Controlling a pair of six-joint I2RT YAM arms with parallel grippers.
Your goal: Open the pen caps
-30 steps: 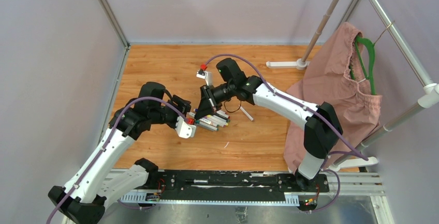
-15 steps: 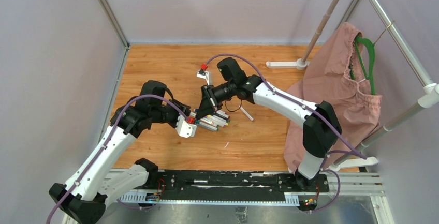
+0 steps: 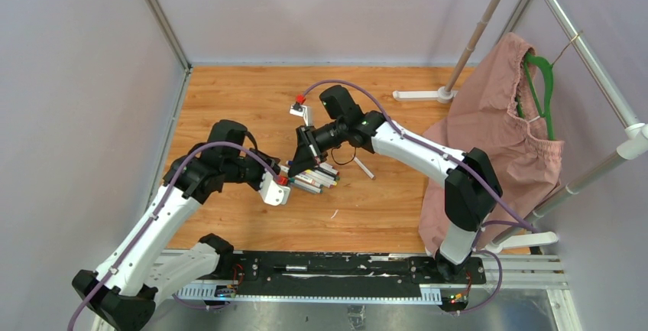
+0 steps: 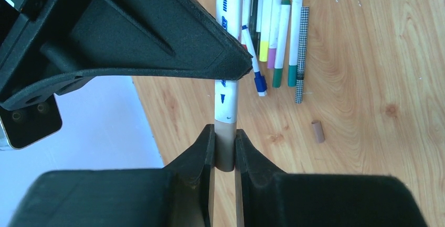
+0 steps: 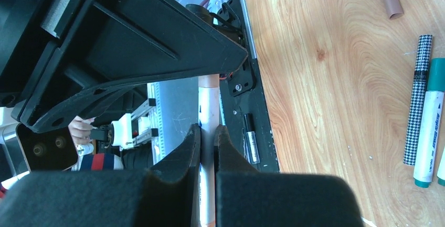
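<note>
Pinching one white marker [image 4: 226,96] btwn both arms: L gripper [image 4: 225,151] clamped on brown cap [image 4: 225,139], R gripper [image 5: 208,148] clamped further along marker. Held above wooden counter [image 3: 229,102], approx centre. Loose cap [image 4: 317,131] at 3 o'clock of held cap; capped pens [image 4: 273,33] at 1 o'clock.

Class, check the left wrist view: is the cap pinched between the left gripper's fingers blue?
No, the left gripper is clamped on a brown cap that sits on the end of a white marker.
</note>
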